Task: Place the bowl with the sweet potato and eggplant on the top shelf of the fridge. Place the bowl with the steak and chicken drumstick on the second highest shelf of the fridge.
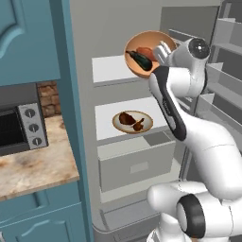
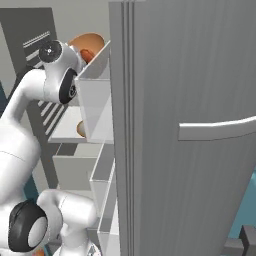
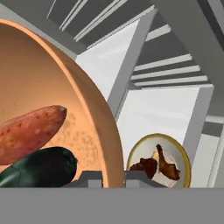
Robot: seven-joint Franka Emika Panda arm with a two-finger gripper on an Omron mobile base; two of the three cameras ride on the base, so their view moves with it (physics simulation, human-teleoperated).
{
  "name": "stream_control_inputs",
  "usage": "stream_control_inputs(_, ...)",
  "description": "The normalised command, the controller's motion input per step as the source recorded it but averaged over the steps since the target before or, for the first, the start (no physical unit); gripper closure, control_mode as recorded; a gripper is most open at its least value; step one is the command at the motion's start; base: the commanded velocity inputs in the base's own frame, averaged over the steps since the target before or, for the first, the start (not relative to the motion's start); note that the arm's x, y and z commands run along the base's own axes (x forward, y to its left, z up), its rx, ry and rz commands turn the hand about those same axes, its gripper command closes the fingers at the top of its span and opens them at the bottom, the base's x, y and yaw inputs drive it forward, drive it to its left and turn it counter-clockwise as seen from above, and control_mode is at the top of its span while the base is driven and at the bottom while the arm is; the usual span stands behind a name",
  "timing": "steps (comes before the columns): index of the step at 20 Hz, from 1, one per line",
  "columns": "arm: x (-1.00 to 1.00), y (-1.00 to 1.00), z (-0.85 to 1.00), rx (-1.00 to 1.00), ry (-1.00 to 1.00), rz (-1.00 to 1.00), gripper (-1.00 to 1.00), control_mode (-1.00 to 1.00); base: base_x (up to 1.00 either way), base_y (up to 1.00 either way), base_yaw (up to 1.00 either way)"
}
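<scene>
My gripper (image 1: 161, 53) is shut on the rim of an orange bowl (image 1: 150, 34), holding it tilted in the air in front of the fridge's (image 1: 90, 28) top shelf (image 1: 109, 69). Inside it lie the reddish sweet potato (image 1: 145, 51) and the dark eggplant (image 1: 141, 60). The hand view shows the bowl wall (image 3: 39, 70), the sweet potato (image 3: 30, 133) and the eggplant (image 3: 41, 168) close up, with the rim pinched in my gripper (image 3: 116, 178). A second, paler bowl (image 1: 147, 122) with the steak (image 1: 126, 117) and chicken drumstick (image 1: 138, 125) sits on the second highest shelf (image 1: 106, 118).
A grey drawer (image 1: 137, 165) lies under the second shelf. The open fridge door (image 2: 190, 75) with clear bins (image 1: 227, 56) stands close on the right of the arm. A black microwave (image 1: 19, 125) sits on the stone counter (image 1: 38, 165) to the left.
</scene>
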Motion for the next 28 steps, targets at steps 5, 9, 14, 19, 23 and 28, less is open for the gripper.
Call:
stream_control_inputs(5,0.71,0.0,-0.12,0.02,0.08,-0.01,1.0,-1.0,0.0,0.0,0.0)
stream_control_inputs(9,0.57,0.0,-0.2,0.12,0.15,0.0,1.0,-1.0,0.0,0.0,0.0)
stream_control_inputs(14,0.44,0.01,0.0,0.07,0.09,0.0,1.0,-1.0,0.0,0.0,0.0)
stream_control_inputs(19,0.81,0.09,0.0,0.0,0.01,-0.03,1.0,-1.0,0.0,0.0,0.0)
stream_control_inputs(23,0.91,0.09,-0.17,0.0,0.0,-0.02,1.0,-1.0,0.0,0.0,0.0)
stream_control_inputs(28,0.42,0.02,-0.09,-0.01,0.0,-0.03,-1.0,-1.0,0.0,0.0,0.0)
